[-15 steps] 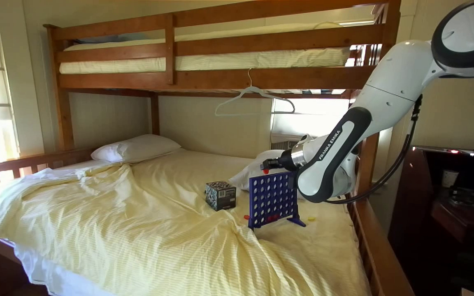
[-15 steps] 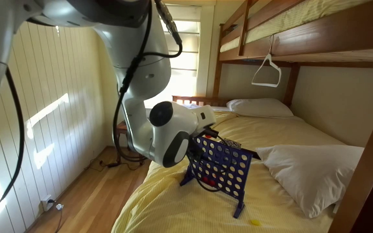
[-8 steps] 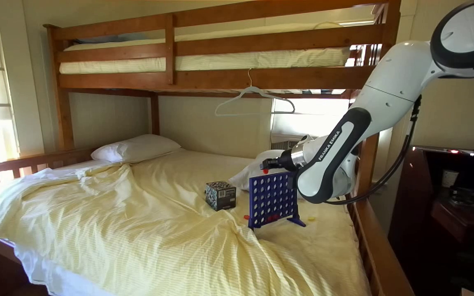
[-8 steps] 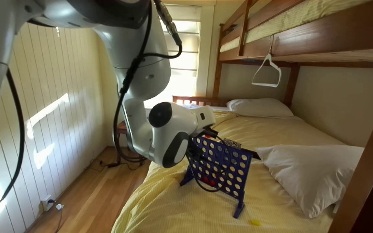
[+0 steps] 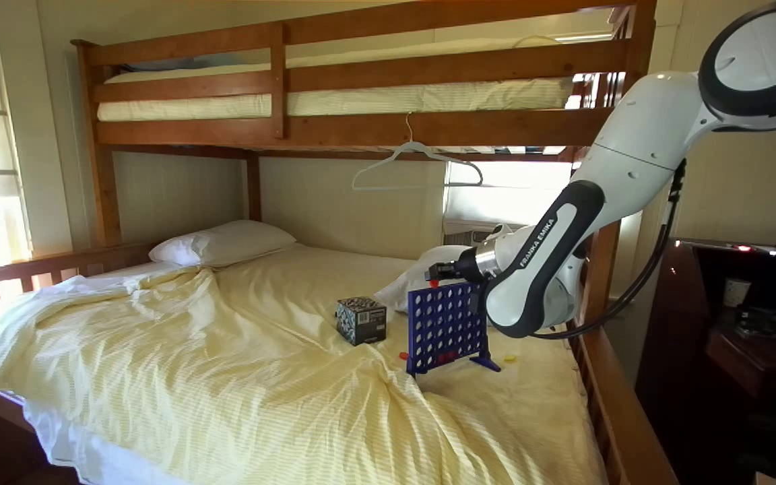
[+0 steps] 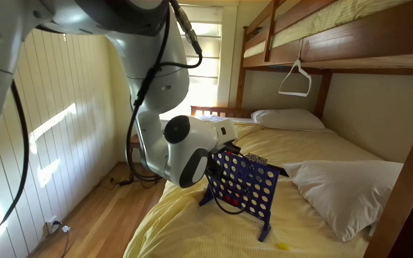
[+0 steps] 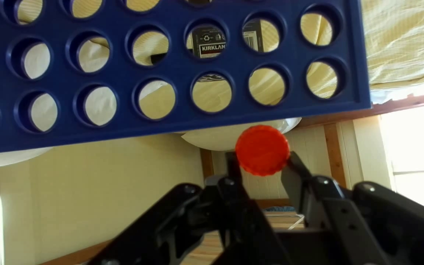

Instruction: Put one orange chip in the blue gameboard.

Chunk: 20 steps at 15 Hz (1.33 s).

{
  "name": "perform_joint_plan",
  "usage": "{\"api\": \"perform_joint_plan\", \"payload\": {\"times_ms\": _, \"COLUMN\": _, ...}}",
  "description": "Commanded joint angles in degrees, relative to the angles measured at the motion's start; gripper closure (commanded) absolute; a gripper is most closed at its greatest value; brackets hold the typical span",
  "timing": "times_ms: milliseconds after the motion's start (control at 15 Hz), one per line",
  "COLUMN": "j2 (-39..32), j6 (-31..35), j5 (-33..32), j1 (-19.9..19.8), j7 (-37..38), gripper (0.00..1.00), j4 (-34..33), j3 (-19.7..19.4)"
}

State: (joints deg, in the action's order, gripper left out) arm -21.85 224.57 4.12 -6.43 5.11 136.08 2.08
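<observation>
The orange chip (image 7: 262, 150) is a red-orange disc held at its sides between my fingertips. My gripper (image 7: 262, 159) is shut on it. The chip also shows under the gripper (image 5: 431, 273) in an exterior view (image 5: 434, 283), just above the top edge of the blue gameboard (image 5: 411, 330). In the wrist view a thin gap shows between chip and board (image 7: 182, 120). The board stands upright on the bed in both exterior views (image 6: 269, 204); the arm partly hides it. Whether the chip lines up with a slot, I cannot tell.
Red chips (image 5: 447, 357) sit in the board's bottom row. A loose red chip (image 5: 403, 356) and a yellow chip (image 5: 510, 358) lie on the bed beside the board. A dark patterned box (image 5: 361, 320) stands behind it. A pillow (image 6: 350, 190) lies near the board.
My gripper and the chip have moved down slightly toward the board's top edge in the last half second. The board and the loose chips have not moved.
</observation>
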Motion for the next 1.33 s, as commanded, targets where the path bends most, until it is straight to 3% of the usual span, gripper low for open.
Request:
{"api": "perform_joint_plan", "payload": {"times_ms": 0, "j2": -1.45, "j6": 1.64, "j5": 0.9, "j1": 1.21, "j7": 1.69, "gripper": 0.91, "j4": -1.37, "j3": -0.93}}
{"api": "perform_joint_plan", "payload": {"times_ms": 1267, "j2": -3.08, "j6": 2.01, "j5": 3.06, "j1": 2.46, "j7": 2.53, "gripper": 0.91, "j4": -3.41, "j3": -1.0}}
